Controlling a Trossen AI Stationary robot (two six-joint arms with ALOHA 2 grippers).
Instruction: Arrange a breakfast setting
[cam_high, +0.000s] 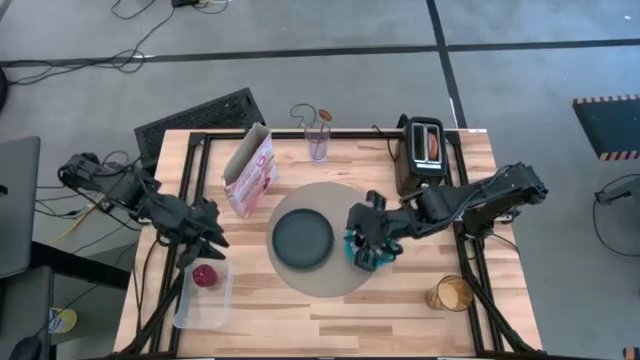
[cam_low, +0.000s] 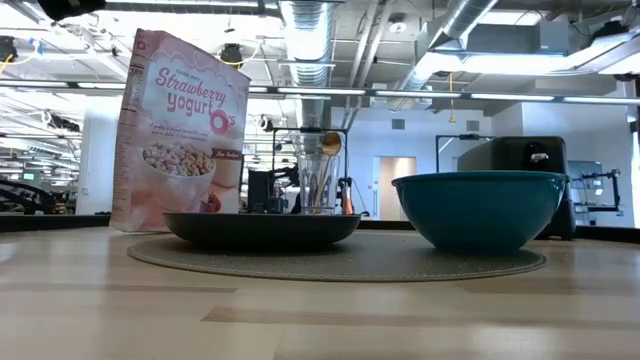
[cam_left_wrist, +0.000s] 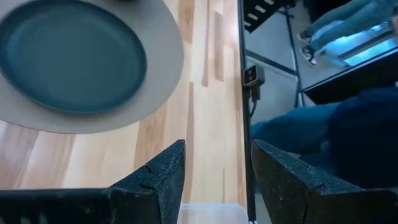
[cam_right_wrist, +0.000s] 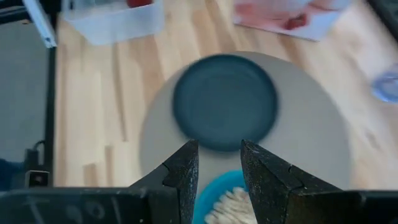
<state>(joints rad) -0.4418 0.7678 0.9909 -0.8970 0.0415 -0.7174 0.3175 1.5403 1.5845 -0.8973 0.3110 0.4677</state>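
Note:
A dark grey plate (cam_high: 302, 238) lies on the round grey mat (cam_high: 325, 200). A teal bowl (cam_low: 480, 208) holding beige cereal (cam_right_wrist: 229, 203) stands on the mat's right part. My right gripper (cam_high: 366, 238) hovers open above the bowl, and its fingers (cam_right_wrist: 186, 168) touch nothing. My left gripper (cam_high: 212, 243) is open over the far end of a clear tub (cam_high: 203, 295), where the red apple (cam_high: 204, 275) lies. The round bread (cam_high: 431, 146) sits down inside the black toaster (cam_high: 421, 155). The gold spoon (cam_low: 330, 143) stands in a glass (cam_high: 318, 141).
A pink cereal box (cam_high: 250, 172) stands at the mat's far left. An amber cup (cam_high: 452, 293) stands near the table's front right. The plate (cam_left_wrist: 71, 56) and the table's near edge show in the left wrist view, with a person's legs beyond.

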